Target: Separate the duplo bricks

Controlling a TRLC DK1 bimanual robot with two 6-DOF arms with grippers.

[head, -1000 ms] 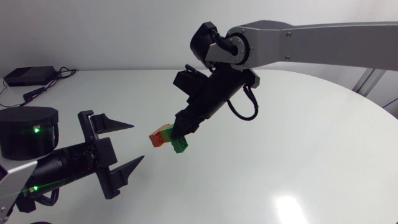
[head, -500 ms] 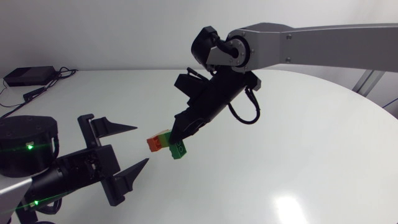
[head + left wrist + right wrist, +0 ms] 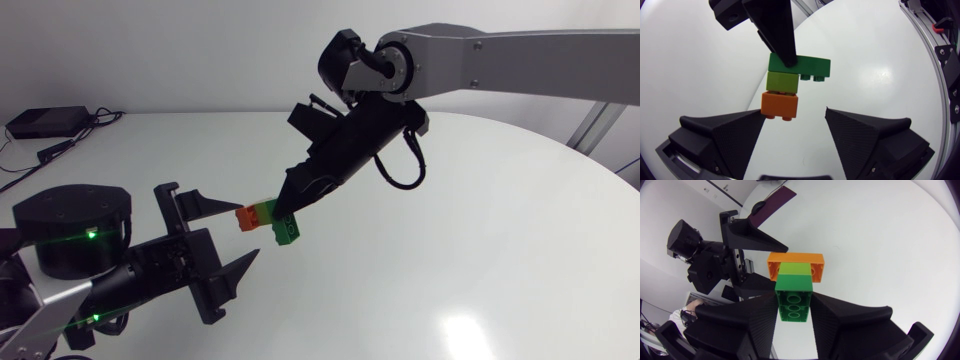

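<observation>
Head view, left to right: small black box with cables sits at the far left rim of the white table. The left arm comes in low from the left, and the left gripper has its fingers spread wide apart, tips pointing at the brick stack.

The stack is three bricks joined in a row, held up off the table near the middle: orange brick at the end facing the left gripper, light green brick in the middle, dark green brick at the right end, longer than the light green one.

The right arm comes in from the right, angled down. The right gripper is clamped on the dark green brick.

Left wrist view: left gripper is open. The orange brick sits just ahead of the gap, close to one fingertip (contact not clear), well apart from the other. Light green brick is next, then the dark green brick, with a right-arm finger pressed on it.

Right wrist view: right gripper has both fingers against the sides of the dark green brick. Light green brick and orange brick stick out ahead of it. The left gripper is beyond, its fingers either side of the orange end.
</observation>
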